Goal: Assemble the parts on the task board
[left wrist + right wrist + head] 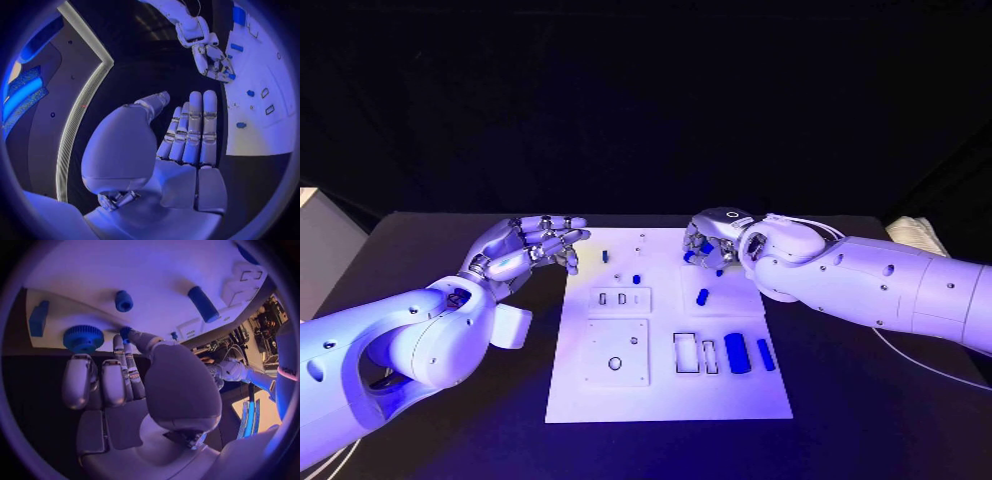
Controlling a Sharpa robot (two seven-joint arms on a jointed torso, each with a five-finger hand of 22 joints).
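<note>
The left robot hand [538, 243] hovers at the board's [668, 400] far left corner, fingers straight, side by side and holding nothing. The board lies mid-desk [877, 420], with small blue parts [702, 296] on it and two blue bars [737, 353] near its right edge. The right robot hand [711, 243] sits over the board's far edge, pinching a small blue part [126, 333] beside a blue gear [83, 338].

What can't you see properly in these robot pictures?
- Head view: the right hand covers the far right part of the task board, so what its fingers touch there is hidden.
- Right wrist view: the blue gear is partly behind the fingers; contact cannot be told.
- Left wrist view: the picture's right side cuts off the board's near edge.
</note>
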